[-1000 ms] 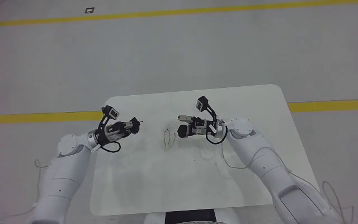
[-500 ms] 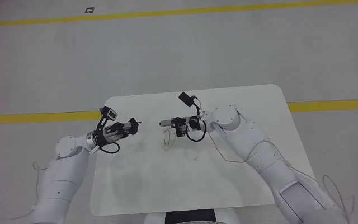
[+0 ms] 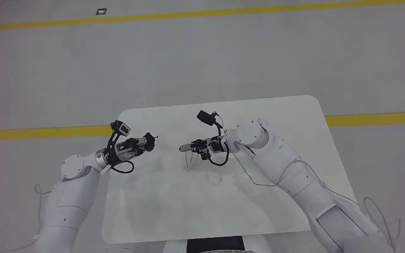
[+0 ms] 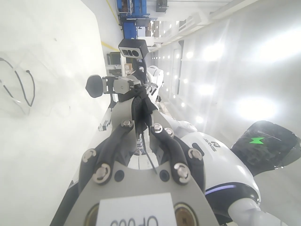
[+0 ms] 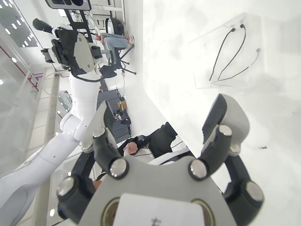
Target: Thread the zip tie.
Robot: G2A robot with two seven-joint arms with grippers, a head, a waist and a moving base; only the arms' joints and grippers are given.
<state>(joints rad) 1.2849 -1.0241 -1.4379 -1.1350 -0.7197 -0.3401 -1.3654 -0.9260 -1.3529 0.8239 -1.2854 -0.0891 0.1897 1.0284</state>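
On the white table (image 3: 285,126) stands a clear tray (image 5: 204,55), and all places here are given from this tray.

Well to the left of the tray, the left gripper (image 3: 150,140) hangs above the table with its tip turned toward the tray. In the left wrist view its fingers (image 4: 122,132) are clenched together on a thin black zip tie (image 4: 150,163). The strap of the tie runs back between the fingers toward the wrist. I cannot tell where the head of this tie is, because dark material at the fingertips hides it.

Inside the tray lie some loose black ties (image 5: 225,55), bent in long curves, with their thin ends close together near one wall. In the top view they show as a small dark curl (image 3: 188,158).

Just beside the tray, at its far side in the top view, is the right gripper (image 3: 185,148). It is released: in the right wrist view its two fingers (image 5: 216,114) stand wide apart with nothing between them. The tray lies in front of them and they do not touch it.
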